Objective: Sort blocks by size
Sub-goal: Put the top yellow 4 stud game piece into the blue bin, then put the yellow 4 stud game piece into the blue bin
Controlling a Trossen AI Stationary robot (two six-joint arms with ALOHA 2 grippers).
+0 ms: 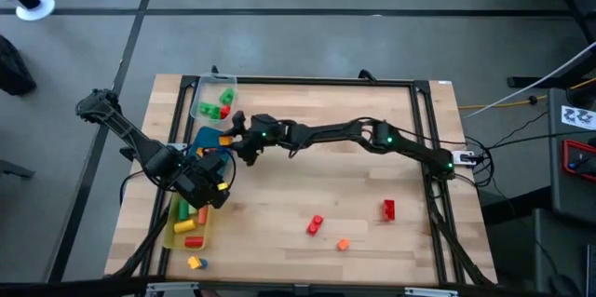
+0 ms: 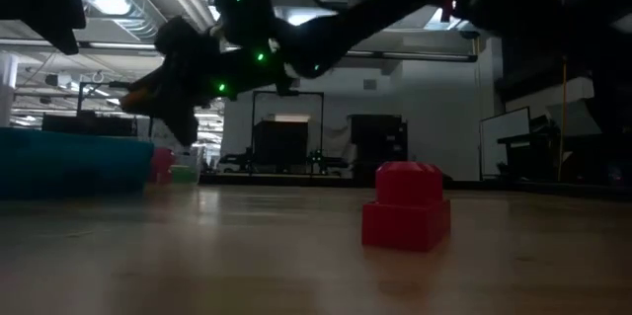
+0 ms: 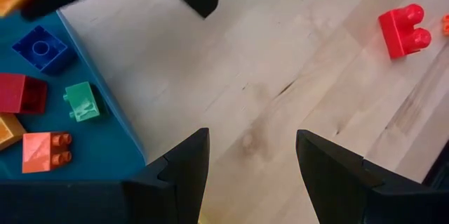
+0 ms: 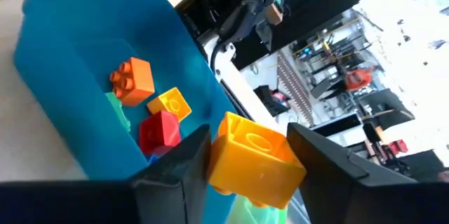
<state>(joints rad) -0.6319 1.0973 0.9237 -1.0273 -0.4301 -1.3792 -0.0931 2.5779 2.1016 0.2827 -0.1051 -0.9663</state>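
The blue tray (image 1: 200, 136) serves as the landmark: three trays stand in a row along the table's left side, the clear tray (image 1: 207, 84) beyond it and the yellow tray (image 1: 173, 234) on its near side.

The right gripper (image 4: 245, 152) hangs over the blue tray's rim with a yellow-orange block (image 4: 254, 156) between its two fingers; the jaws sit against the block's sides, so it is held. In the right wrist view three loose blocks lie inside the blue tray below it: an orange studded one (image 4: 132, 80), a small yellow one (image 4: 170, 104) and a red one (image 4: 160, 131), with a green piece partly hidden beside them.

The left gripper (image 3: 251, 155) hovers just beside the blue tray, over bare wood, jaws wide and empty. Its view counts five blocks in the tray: blue (image 3: 41, 48), red (image 3: 21, 92), green (image 3: 82, 102), an orange-red one (image 3: 46, 149), and an orange one cut off at the frame edge.

Well away from the blue tray, on the open table, three blocks lie: a red two-stud brick (image 1: 388, 209), a second red block (image 1: 316, 224) and a small orange one (image 1: 343, 244). One more yellow-orange piece (image 1: 195, 262) sits beyond the yellow tray's end.

The left arm covers much of the blue and yellow trays from above, so their contents cannot be fully counted; the clear tray's green and red pieces (image 1: 216, 104) are too small to number.
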